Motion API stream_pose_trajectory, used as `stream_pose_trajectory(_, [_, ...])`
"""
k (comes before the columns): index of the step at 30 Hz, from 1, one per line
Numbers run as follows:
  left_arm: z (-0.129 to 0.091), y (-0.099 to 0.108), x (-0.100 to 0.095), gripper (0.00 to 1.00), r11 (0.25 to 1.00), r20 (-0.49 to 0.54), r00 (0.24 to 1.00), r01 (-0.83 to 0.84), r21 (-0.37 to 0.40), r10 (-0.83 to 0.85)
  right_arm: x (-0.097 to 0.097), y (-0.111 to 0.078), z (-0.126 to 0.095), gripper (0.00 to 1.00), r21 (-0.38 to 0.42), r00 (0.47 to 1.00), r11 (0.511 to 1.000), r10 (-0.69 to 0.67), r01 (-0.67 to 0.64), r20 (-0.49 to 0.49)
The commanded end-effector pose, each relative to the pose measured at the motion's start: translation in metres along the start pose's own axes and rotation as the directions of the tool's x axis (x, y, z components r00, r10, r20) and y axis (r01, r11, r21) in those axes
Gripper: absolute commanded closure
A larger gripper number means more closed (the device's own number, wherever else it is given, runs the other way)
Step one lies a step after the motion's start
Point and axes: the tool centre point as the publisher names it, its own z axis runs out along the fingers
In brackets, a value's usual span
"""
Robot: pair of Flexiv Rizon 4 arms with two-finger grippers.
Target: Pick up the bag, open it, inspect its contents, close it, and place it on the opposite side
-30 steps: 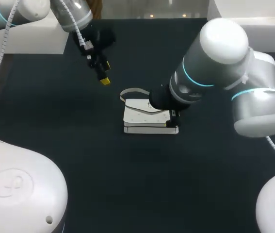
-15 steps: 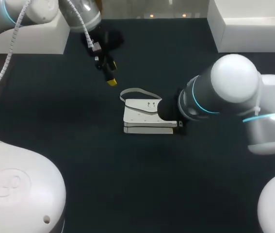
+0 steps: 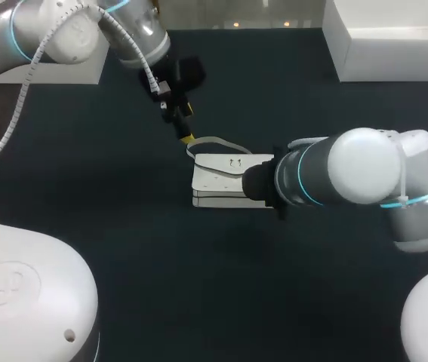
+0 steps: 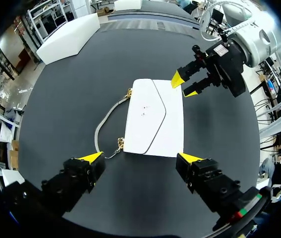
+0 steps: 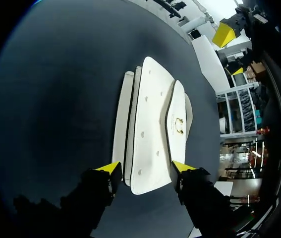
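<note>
My right gripper [image 5: 146, 167] hidden behind own arm in head view; fingers apart, flanking end of bag [image 5: 150, 134]. My left gripper [image 4: 142, 157] spread wide above strap [image 4: 96, 138]. Bag flat mid-table [image 3: 123, 249]: smooth white, curved flap, gold clasp [image 5: 179, 122].

Robot lab test station.
A left arm [image 3: 55, 30] and a right arm [image 3: 364, 177], white and grey with lit teal rings and outside cabling, reach over a plain dark desk [image 3: 198, 294] flanked by white blocks [image 3: 383, 53].

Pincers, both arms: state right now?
Left pincer: open, empty, bag ahead of it.
Right pincer: open, at the bag's end, not gripping it.
</note>
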Motion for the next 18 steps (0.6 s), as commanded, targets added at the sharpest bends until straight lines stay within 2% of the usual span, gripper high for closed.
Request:
stream_pose_trajectory(1, [0.004,-0.004,0.003,0.0,1.0,0.011,1.0,-0.006,-0.03,0.006,0.003,0.004,0.01,0.52,0.011,0.995,1.0,-0.005,0.004,0.095])
stream_pose_trajectory(5, [0.007,-0.005,0.005,0.0,0.999,0.001,1.0,-0.017,-0.044,0.018,0.001,0.003,0.012,0.56,0.016,0.996,1.0,-0.013,0.011,0.092])
stream_pose_trajectory(12, [0.008,-0.005,0.007,0.0,0.998,-0.015,0.999,-0.03,-0.056,0.029,0.003,-0.001,0.018,0.57,0.022,0.997,1.0,-0.015,0.013,0.078])
stream_pose_trajectory(14, [0.008,-0.005,0.007,0.0,0.998,-0.017,0.999,-0.031,-0.059,0.03,0.004,-0.001,0.021,0.6,0.027,0.997,1.0,-0.015,0.013,0.073])
stream_pose_trajectory(16, [0.008,-0.005,0.007,0.0,0.998,-0.018,0.999,-0.032,-0.061,0.031,0.004,-0.002,0.022,0.69,0.029,0.997,1.0,-0.012,0.01,0.07])
stream_pose_trajectory(18, [0.009,-0.005,0.007,0.0,0.998,-0.019,0.999,-0.032,-0.063,0.031,0.004,-0.002,0.023,0.89,0.03,0.998,1.0,-0.011,0.009,0.069])
